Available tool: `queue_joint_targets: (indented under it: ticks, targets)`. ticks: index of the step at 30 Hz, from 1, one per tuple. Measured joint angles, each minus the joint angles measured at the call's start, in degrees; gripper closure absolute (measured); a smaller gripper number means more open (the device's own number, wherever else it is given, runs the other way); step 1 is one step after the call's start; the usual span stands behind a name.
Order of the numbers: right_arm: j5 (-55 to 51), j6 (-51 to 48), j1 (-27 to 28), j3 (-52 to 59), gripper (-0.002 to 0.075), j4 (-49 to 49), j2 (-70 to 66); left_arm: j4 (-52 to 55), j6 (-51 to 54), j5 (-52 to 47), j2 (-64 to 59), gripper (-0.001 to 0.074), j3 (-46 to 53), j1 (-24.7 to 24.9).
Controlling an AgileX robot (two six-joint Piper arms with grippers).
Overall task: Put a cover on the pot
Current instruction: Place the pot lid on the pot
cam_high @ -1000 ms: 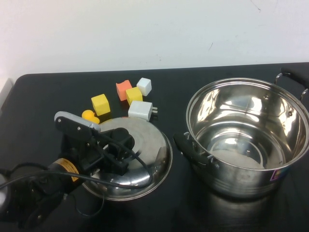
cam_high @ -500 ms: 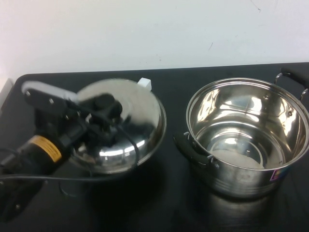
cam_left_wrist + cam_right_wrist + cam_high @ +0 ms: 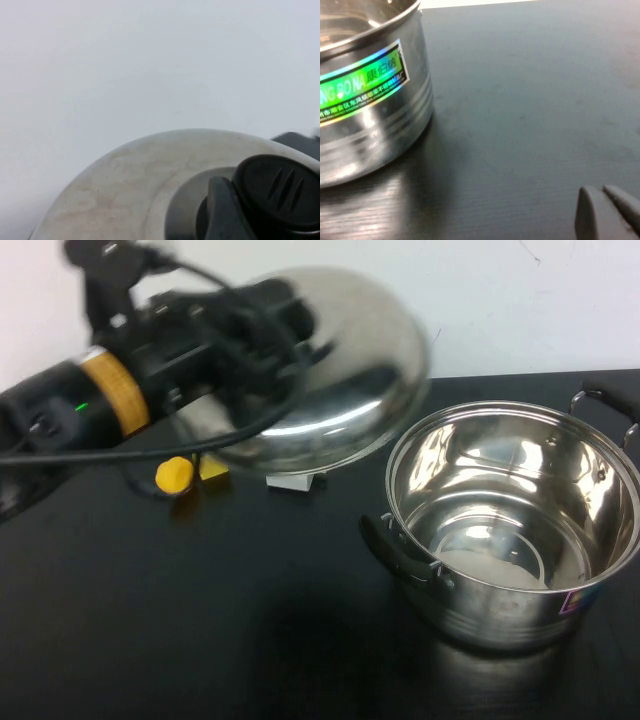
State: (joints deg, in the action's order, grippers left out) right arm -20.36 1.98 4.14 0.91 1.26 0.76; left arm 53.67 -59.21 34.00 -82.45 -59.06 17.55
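The pot (image 3: 515, 525) is a shiny steel stockpot standing open at the table's right, with black side handles. Its wall and sticker show in the right wrist view (image 3: 365, 100). My left gripper (image 3: 272, 338) is shut on the black knob (image 3: 277, 192) of the domed steel lid (image 3: 345, 370). It holds the lid tilted, high in the air, up and to the left of the pot. The lid's dome fills the lower left wrist view (image 3: 125, 195). My right gripper (image 3: 601, 194) is shut and empty, low over the table beside the pot's wall; it is out of the high view.
On the black table (image 3: 200, 620), below the raised lid, lie a round yellow piece (image 3: 174, 475), a yellow block (image 3: 212, 468) and a white plug adapter (image 3: 292, 481). A white wall stands behind the table.
My left gripper has lifted the lid off the table, raising it high and carrying it right toward the pot. The pot has not moved.
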Motion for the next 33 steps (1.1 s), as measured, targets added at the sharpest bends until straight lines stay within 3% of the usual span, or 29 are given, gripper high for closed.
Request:
queue_joint_targets:
  ticks: [14, 23, 33]
  targets:
    - [0.0, 0.0, 0.0, 0.0, 0.0728, 0.0, 0.0, 3.91, -5.08, -3.05, -12.9, 0.0402, -14.53, 16.15]
    - [0.0, 0.0, 0.0, 0.0, 0.0728, 0.0, 0.0, 9.37, -5.17, -5.37, -19.61, 0.0402, -17.22, 20.91]
    - [0.0, 0.0, 0.0, 0.0, 0.0728, 0.0, 0.0, 11.56, -5.07, -7.64, -22.4, 0.0402, -17.44, 21.56]
